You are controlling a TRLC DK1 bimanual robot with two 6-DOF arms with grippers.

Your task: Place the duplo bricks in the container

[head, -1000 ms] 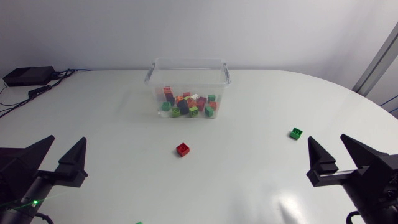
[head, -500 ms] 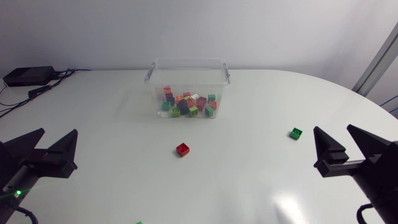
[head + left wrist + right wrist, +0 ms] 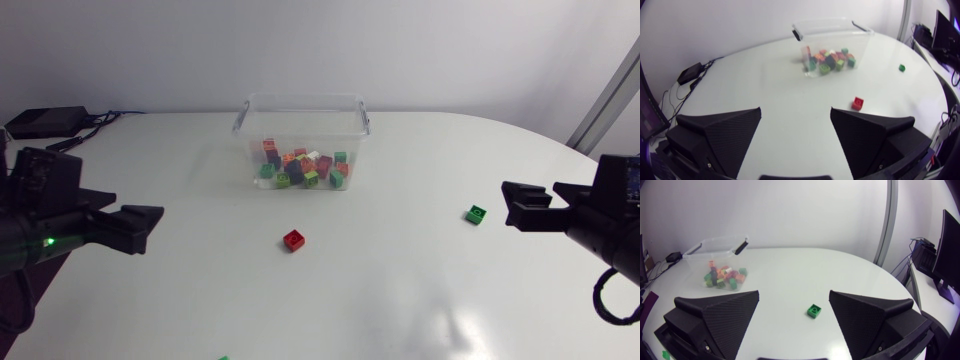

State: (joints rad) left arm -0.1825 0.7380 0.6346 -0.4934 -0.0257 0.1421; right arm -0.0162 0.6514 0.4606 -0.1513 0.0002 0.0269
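Observation:
A clear plastic container stands at the back middle of the table, with several coloured duplo bricks in it. A red brick lies in front of it on the white table. A green brick lies toward the right. My left gripper hangs open over the left side, well short of the red brick, which lies ahead of its fingers. My right gripper is open just right of the green brick, which lies ahead, between its fingers, untouched.
A black box with cables sits at the far left corner. Another small green brick lies at the table's front edge, also seen beside my right gripper. The container's handle sticks out sideways.
Both arms have moved forward from the front corners. Each gripper has turned so its fingers now point toward the middle of the table. No brick has moved.

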